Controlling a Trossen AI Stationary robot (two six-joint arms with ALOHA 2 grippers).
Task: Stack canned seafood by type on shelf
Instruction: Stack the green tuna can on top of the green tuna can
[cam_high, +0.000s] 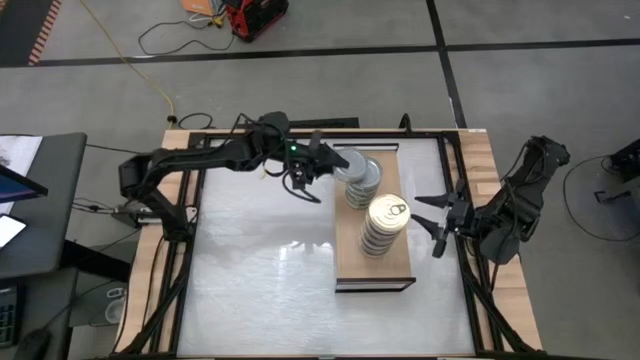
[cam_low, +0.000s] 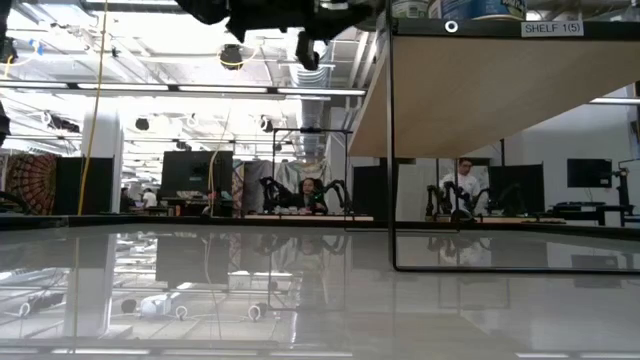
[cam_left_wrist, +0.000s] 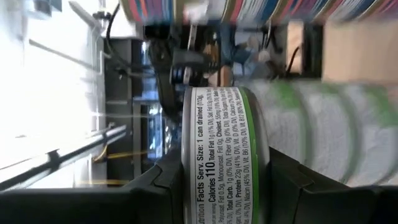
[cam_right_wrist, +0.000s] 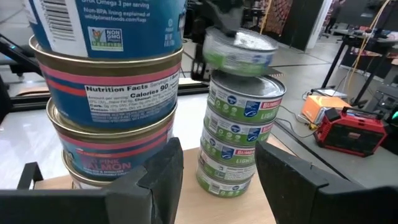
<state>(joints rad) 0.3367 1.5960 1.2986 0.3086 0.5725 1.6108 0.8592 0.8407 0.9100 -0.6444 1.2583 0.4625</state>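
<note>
Over shelf (cam_high: 345, 262); left end effector (cam_high: 322, 160) grips tin (cam_left_wrist: 225, 155).

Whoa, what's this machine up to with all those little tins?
It is sorting canned fish into stacks on a wooden shelf. The left gripper holds a green-labelled tin just over the green stack, about to add it. Beside it stands a stack of blue and pink salmon tins. The right gripper waits beside the shelf, holding nothing.
</note>
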